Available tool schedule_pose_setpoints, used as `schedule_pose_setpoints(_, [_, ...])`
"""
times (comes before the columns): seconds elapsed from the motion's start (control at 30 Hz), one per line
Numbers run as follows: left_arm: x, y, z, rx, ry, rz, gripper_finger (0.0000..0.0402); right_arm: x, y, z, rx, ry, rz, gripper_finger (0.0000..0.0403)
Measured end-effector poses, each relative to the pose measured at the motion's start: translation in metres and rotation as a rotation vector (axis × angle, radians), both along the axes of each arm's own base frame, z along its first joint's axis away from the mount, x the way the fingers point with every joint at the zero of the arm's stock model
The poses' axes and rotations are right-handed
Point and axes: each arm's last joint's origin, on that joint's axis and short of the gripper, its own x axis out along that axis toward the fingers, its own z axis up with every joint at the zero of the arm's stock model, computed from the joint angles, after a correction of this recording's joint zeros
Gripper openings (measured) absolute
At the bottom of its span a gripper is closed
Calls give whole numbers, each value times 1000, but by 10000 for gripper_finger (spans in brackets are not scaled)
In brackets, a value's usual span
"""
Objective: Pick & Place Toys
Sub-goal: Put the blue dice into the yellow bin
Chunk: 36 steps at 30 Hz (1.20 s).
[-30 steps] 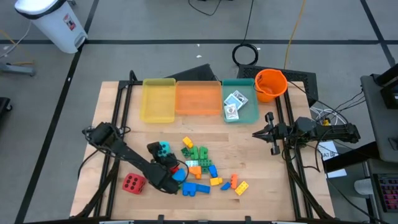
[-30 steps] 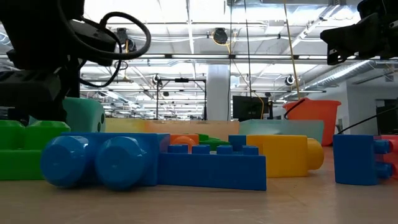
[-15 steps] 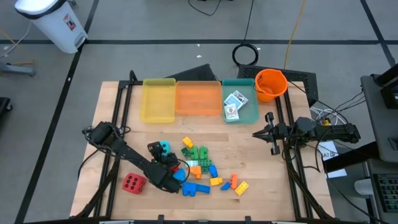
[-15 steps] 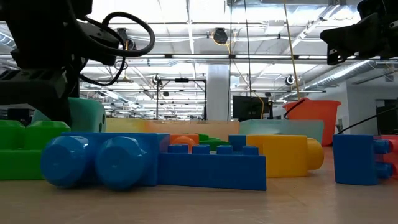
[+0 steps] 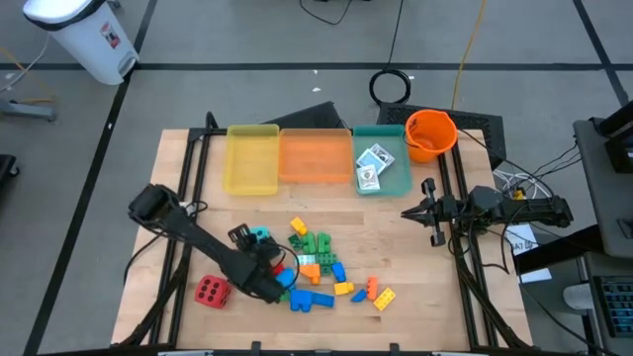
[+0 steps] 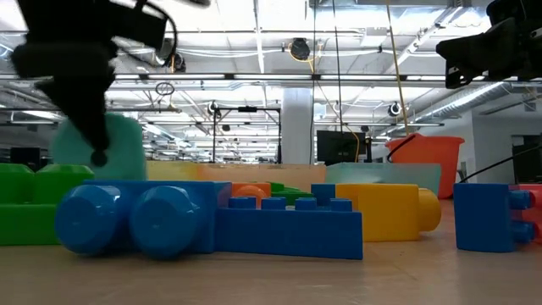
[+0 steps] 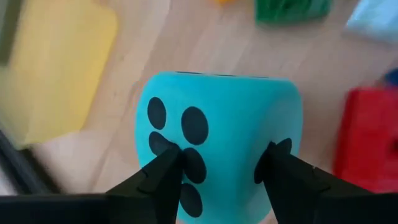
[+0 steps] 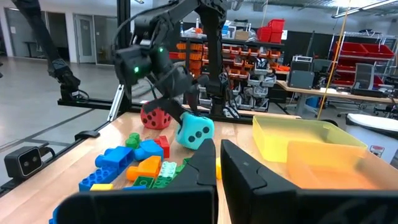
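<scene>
A cyan foam die (image 7: 217, 124) with black dots hangs between the fingers of my left gripper (image 7: 221, 168), which is shut on it over the table's near-left part (image 5: 259, 243). The right wrist view shows the die (image 8: 194, 130) tilted under the dark fingers. A red die (image 5: 211, 290) rests on the table to its near left. Many coloured bricks (image 5: 321, 269) lie scattered just to the right. Card packs (image 5: 373, 164) lie in the teal tray (image 5: 396, 180). My right gripper (image 5: 427, 210) waits shut at the table's right edge. My left gripper pinches the cyan die between its two fingers. The fingers slant down from above on the table's left. The die sits tilted, raised a little off the wood.
Yellow (image 5: 251, 158), orange (image 5: 315, 156) and teal trays stand in a row at the far edge, with an orange bucket (image 5: 430, 133) at the far right corner. Bare wood lies between the trays and the brick pile.
My left gripper has risen, rolling somewhat, and the cyan die has come up off the table with it and tipped. The bricks, the red die and my right arm have kept still.
</scene>
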Motion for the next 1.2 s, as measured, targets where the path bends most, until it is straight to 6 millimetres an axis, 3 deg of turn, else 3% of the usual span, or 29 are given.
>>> schedule_pose_setpoints(0.27, [-14,22,42,-14,-102,61,171,0,0,0,-1,0,-1,0])
schedule_pose_setpoints(0.6, [-31,80,82,90,-145,206,131,0,0,0,-1,0,0,0])
schedule_pose_setpoints(0.83, [-27,132,93,240,-109,221,131,0,0,0,0,0,0,0])
schedule_pose_setpoints(1.2, [-14,219,92,304,-55,246,125,0,0,0,0,0,0,0])
